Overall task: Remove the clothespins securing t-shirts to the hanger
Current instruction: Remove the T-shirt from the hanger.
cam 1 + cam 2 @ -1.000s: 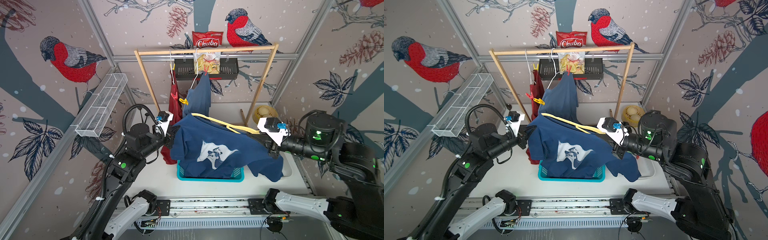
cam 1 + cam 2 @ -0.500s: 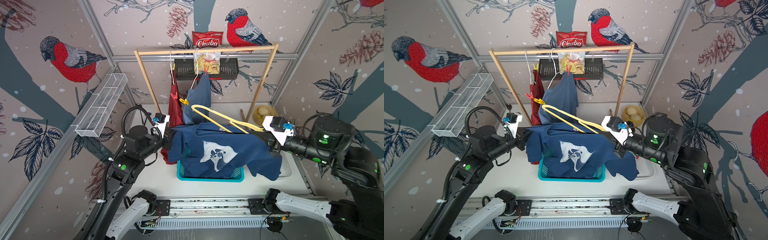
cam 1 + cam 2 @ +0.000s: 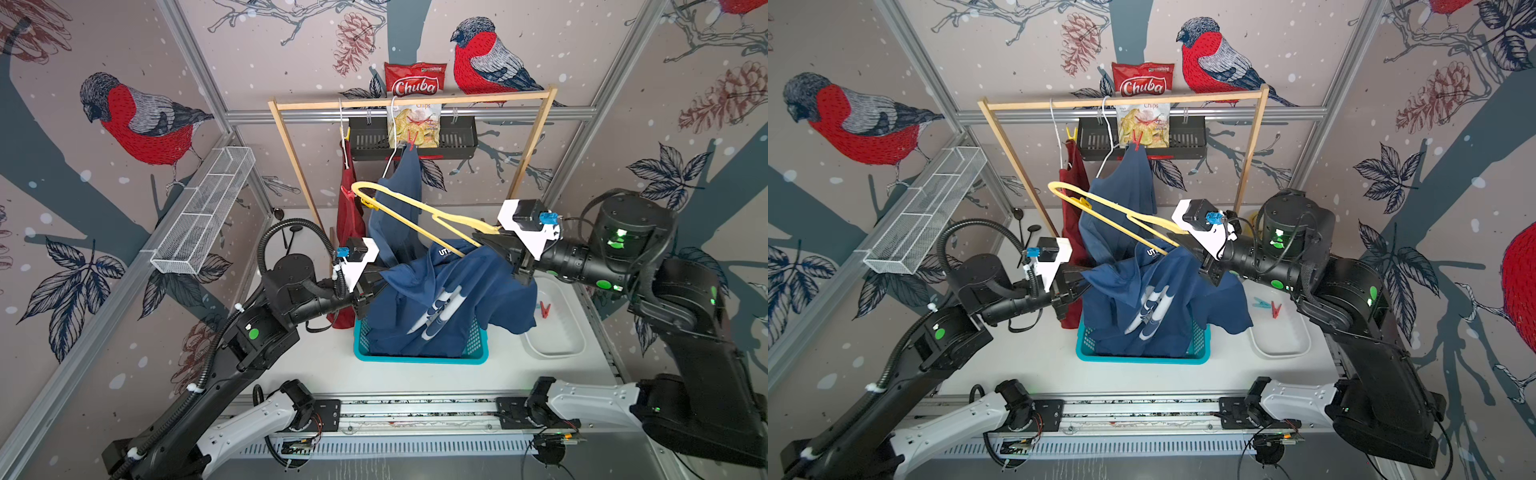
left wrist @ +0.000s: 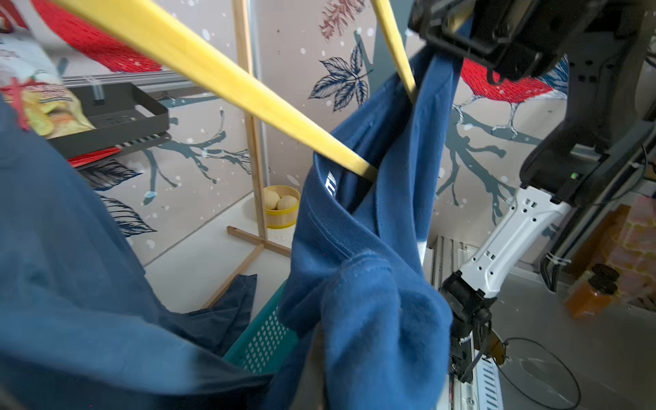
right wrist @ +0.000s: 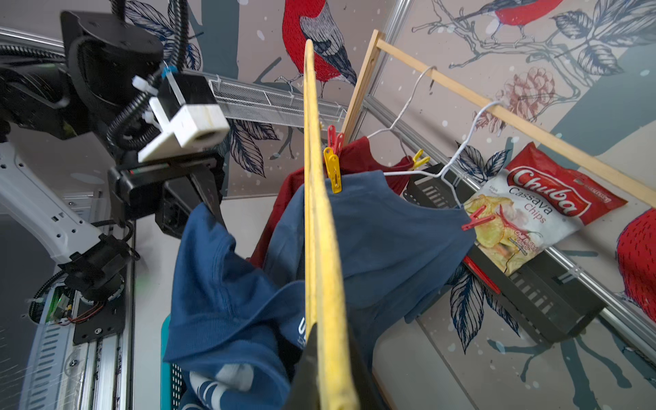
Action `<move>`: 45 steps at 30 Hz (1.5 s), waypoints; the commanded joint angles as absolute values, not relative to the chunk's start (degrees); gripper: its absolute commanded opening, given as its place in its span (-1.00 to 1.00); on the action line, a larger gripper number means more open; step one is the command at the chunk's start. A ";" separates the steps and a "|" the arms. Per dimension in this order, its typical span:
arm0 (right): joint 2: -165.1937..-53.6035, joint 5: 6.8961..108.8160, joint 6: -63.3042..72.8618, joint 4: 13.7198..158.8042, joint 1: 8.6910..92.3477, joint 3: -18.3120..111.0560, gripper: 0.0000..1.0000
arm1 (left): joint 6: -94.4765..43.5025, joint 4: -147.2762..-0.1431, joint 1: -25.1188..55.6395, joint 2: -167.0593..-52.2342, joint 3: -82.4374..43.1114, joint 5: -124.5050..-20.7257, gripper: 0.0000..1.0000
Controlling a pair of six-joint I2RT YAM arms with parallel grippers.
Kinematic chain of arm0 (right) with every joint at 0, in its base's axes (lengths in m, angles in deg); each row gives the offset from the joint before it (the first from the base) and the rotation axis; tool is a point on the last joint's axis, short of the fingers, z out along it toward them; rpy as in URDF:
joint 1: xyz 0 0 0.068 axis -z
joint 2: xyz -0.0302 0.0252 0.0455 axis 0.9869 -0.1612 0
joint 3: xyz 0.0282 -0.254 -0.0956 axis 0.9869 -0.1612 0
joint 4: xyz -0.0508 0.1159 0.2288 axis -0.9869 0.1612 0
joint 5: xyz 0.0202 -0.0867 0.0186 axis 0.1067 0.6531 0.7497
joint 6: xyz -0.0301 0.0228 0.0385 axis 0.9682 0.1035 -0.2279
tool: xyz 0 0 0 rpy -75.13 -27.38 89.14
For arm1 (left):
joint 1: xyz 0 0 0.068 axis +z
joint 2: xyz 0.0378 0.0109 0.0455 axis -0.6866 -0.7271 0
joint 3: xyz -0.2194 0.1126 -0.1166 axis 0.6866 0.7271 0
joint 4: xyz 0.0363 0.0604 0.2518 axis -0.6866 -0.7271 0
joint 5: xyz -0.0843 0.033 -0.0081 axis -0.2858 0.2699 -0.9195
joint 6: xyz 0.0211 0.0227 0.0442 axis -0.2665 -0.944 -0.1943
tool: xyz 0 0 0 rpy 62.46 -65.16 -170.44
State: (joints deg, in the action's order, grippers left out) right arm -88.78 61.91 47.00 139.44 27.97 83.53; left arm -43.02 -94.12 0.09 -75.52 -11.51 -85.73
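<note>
In a top view's centre the soft navy t-shirt [image 3: 436,299] is pinched by the left gripper [image 3: 374,284], the yellow hanger [image 3: 399,208] clamped by the right gripper [image 3: 488,247]. Mid-frame in the right wrist view, a yellow clothespin [image 5: 333,174] is clipped to the blue t-shirt [image 5: 390,230]; light and springy, it should probably be squeezed at its tails.

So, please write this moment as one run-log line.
left gripper: shut on navy t-shirt | right gripper: shut on yellow hanger | hem in basket
</note>
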 commanded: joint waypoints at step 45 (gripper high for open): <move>-103.07 55.87 48.05 143.56 32.47 79.42 -1.00 | -45.70 -102.91 2.23 -53.80 9.47 -49.51 0.92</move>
State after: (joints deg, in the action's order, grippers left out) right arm -103.30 56.84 48.77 141.87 32.38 79.77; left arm -45.69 -102.40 2.08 -54.93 10.50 -51.79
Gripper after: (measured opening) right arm 0.100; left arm 0.958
